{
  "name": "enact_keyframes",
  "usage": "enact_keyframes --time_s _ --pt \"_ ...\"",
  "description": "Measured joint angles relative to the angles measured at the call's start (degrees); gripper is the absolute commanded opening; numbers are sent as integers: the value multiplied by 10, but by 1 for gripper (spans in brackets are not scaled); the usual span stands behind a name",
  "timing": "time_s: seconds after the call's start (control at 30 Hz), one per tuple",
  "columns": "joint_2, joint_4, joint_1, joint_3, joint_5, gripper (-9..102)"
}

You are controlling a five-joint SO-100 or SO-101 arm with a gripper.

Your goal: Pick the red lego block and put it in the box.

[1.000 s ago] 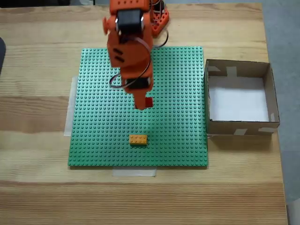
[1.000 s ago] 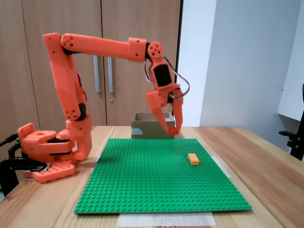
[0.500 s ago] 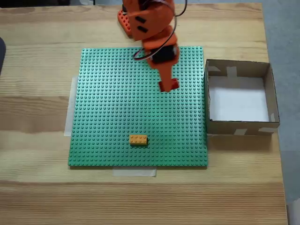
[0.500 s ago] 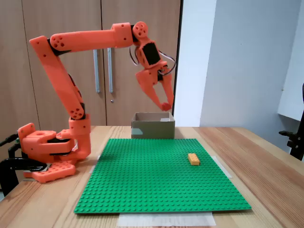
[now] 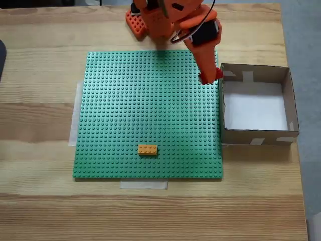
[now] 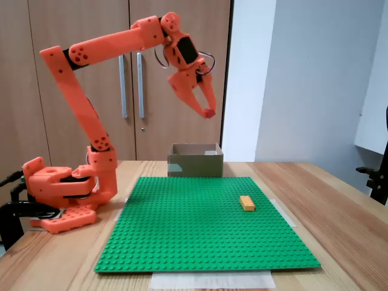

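Observation:
My orange gripper [image 5: 211, 77] [image 6: 208, 113] hangs high in the air, shut on the small red lego block [image 5: 215, 75] [image 6: 210, 113]. Seen from above in a fixed view, the fingertips sit over the green baseplate's right edge, just left of the box's left wall. The box [image 5: 290, 103] [image 6: 194, 165] is brown cardboard with a white floor and pale tape patches, and nothing lies inside it. In a fixed view from the side, the gripper is well above the box's rim.
A green studded baseplate [image 5: 120, 110] [image 6: 194, 230] covers the table's middle, with a yellow-orange brick [image 5: 147, 149] [image 6: 247, 202] on it near the front. The arm's orange base [image 6: 60, 194] stands at the far edge. Wooden cupboard doors [image 6: 66, 24] rise behind.
The arm has lifted and swung to the right in the top-down view, carrying the red block from the baseplate's middle to beside the box's left wall.

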Motion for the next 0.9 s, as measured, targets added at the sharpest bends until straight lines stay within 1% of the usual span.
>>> enact_keyframes --time_s 0.27,0.7,0.9 --pt "0 -28 -69 -6 3 -1" --pt "0 -114 -192 101 3 -1" --pt "0 -152 -219 134 -2 -1"
